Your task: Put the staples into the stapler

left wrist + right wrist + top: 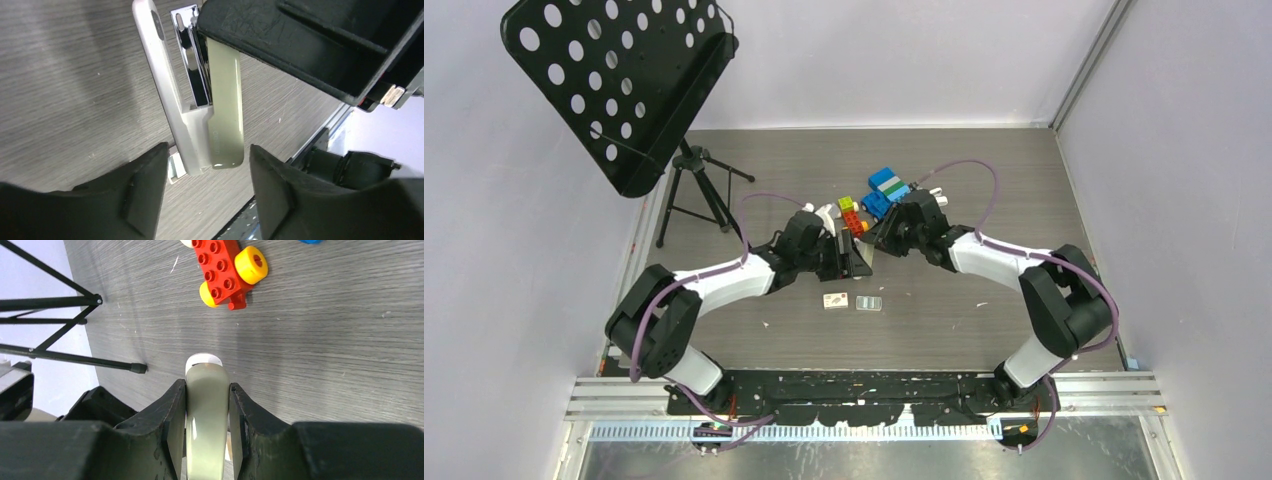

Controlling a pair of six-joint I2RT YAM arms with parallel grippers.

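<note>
The stapler (197, 100) has a white base and a grey-beige top, with its chrome magazine showing between them. It is held above the table at the centre of the top view (862, 260). My right gripper (207, 386) is shut on the grey-beige top (206, 415); it shows as the black block at the upper right of the left wrist view (310, 45). My left gripper (207, 155) is open, its fingers either side of the stapler's rear end with gaps showing. The staples (869, 304) lie flat on the table nearer the bases, next to a small whitish box (835, 299).
A red toy block with yellow wheels (222, 270) and blue, green and white blocks (886, 188) lie just beyond the grippers. The small white claw-shaped piece (824, 213) beside them is part of my right gripper. A black perforated music stand (619, 85) on a tripod (699, 190) stands at far left.
</note>
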